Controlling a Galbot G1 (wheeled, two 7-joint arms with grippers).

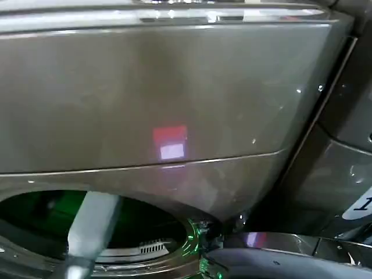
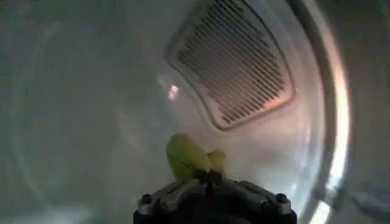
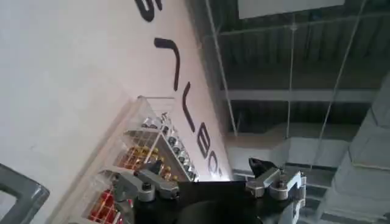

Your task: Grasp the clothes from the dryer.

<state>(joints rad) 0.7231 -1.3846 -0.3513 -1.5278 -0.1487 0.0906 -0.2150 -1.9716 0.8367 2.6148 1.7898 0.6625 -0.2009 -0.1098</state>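
Dryer (image 1: 157, 93) front takes most of the head view, a wide bronze-grey panel with a small pink and white reflection near the middle. At the lower left of the frame the round mouth (image 1: 99, 232) of the drum opens, lit green inside, and the grey left arm (image 1: 90, 229) reaches down into it from the bottom edge. At the right edge a white sticker (image 1: 361, 204) with a dark "1" sits on a neighbouring dark surface.

In the left wrist view the camera is inside the pale drum (image 2: 91, 109). A slotted vent grille (image 2: 234, 67) lies in the upper middle of the frame, on the back wall. The left gripper (image 2: 209, 178) is at the bottom centre, its fingers brought close together around the clothes (image 2: 187, 157), a small lime-yellow bundle that stands up just above the black gripper body. The fabric is pinched between the fingers and is lifted off the drum wall.

In the right wrist view the right gripper (image 3: 207, 179) is at the bottom of the frame, pointing up toward a white wall with dark letters and a ceiling with beams. Its two fingers stand wide apart with nothing between them. A clear rack (image 3: 140, 164) of small red and gold items hangs on the wall at the lower left.
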